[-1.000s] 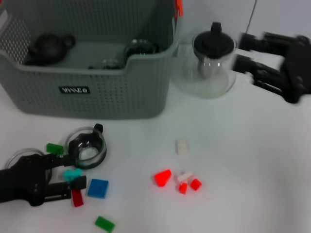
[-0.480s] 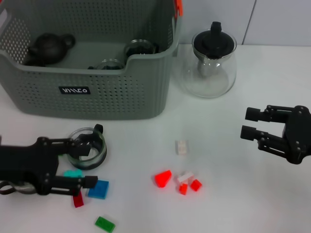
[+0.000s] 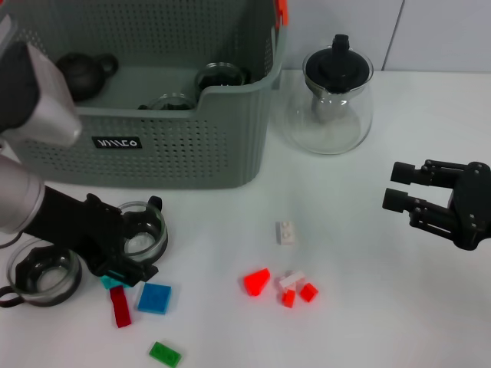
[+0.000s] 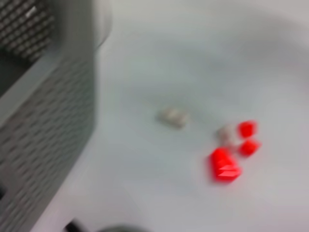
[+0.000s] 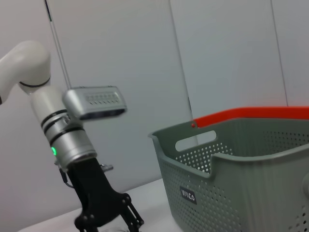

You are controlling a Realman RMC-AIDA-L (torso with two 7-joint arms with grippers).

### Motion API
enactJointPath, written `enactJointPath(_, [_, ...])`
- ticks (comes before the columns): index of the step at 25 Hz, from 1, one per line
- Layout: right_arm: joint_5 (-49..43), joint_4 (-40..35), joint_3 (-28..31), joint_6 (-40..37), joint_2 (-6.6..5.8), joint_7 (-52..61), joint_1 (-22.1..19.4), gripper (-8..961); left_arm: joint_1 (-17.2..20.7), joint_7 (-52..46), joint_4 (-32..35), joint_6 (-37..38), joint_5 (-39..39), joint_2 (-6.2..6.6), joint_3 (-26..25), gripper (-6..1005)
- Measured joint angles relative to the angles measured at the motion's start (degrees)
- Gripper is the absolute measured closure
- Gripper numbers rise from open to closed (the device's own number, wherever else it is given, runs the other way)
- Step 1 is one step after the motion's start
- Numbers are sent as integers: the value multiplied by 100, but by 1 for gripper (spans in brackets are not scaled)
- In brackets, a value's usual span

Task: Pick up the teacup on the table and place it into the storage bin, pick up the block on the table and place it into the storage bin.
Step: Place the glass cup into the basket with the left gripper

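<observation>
A glass teacup (image 3: 143,234) with a black handle stands in front of the storage bin (image 3: 153,146). My left gripper (image 3: 136,239) is down over it, open, with one finger on each side of the cup. A second glass teacup (image 3: 43,275) stands further left. Loose blocks lie on the table: white (image 3: 286,231), red (image 3: 257,281), blue (image 3: 155,297), dark red (image 3: 120,306), green (image 3: 165,353). My right gripper (image 3: 397,186) hovers open at the right, holding nothing. The right wrist view shows the left gripper (image 5: 108,215) beside the storage bin (image 5: 231,164).
A clear glass teapot (image 3: 334,103) with a black lid stands right of the bin. A dark teapot (image 3: 80,73) and other glassware lie inside the bin. Small red and white blocks (image 3: 297,289) cluster mid-table. A teal block (image 3: 110,281) peeks out beside the left gripper.
My left arm has swung round and now reaches in from the upper left, its gripper set over the teacup. The second teacup at the left is uncovered. The right gripper moved lower.
</observation>
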Motion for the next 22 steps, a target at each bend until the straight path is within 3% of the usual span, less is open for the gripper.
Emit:
enactJointPath(7, [-3, 35, 7, 11, 0, 36, 66, 479, 36, -756, -128, -763, 450, -28, 809, 239])
enactJointPath(12, [-36, 180, 9, 74, 0, 33, 111, 478, 11, -880, -433, -1102, 515, -30, 1076, 247])
enactJointPath(22, [-44, 246, 9, 87, -26, 40, 159, 478, -54, -907, -708, -972, 461, -32, 1393, 263])
